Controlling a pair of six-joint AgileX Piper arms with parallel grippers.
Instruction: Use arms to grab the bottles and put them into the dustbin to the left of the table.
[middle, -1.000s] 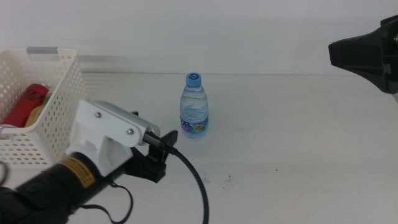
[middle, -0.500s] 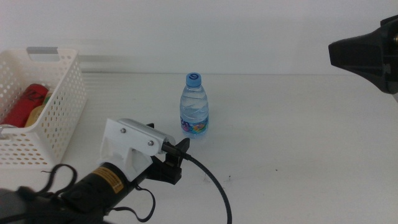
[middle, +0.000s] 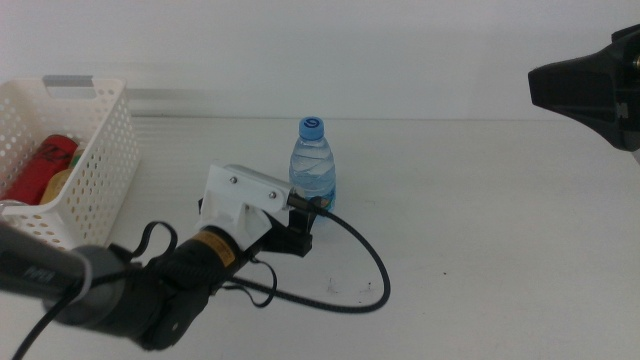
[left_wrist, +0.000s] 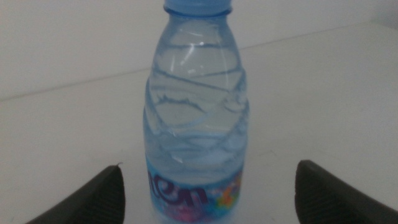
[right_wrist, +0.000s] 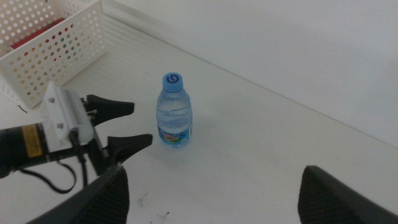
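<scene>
In the middle view the left gripper (middle: 300, 222) is sitting low over the table (middle: 480, 250) just in front of the upright, blue-capped water bottle (middle: 313, 168), while the dustbin (middle: 90, 180) at the left is holding the red soda can (middle: 50, 160), and the right gripper (middle: 585, 85) is hanging high at the right, well apart. In the left wrist view the water bottle (left_wrist: 197, 118) is standing between the spread jaws, untouched. In the right wrist view the left gripper (right_wrist: 134, 124) is showing its jaws parted just beside the water bottle (right_wrist: 174, 118), with the dustbin (right_wrist: 56, 43) beyond, and the right arm's own jaws are standing wide apart, holding nothing.
</scene>
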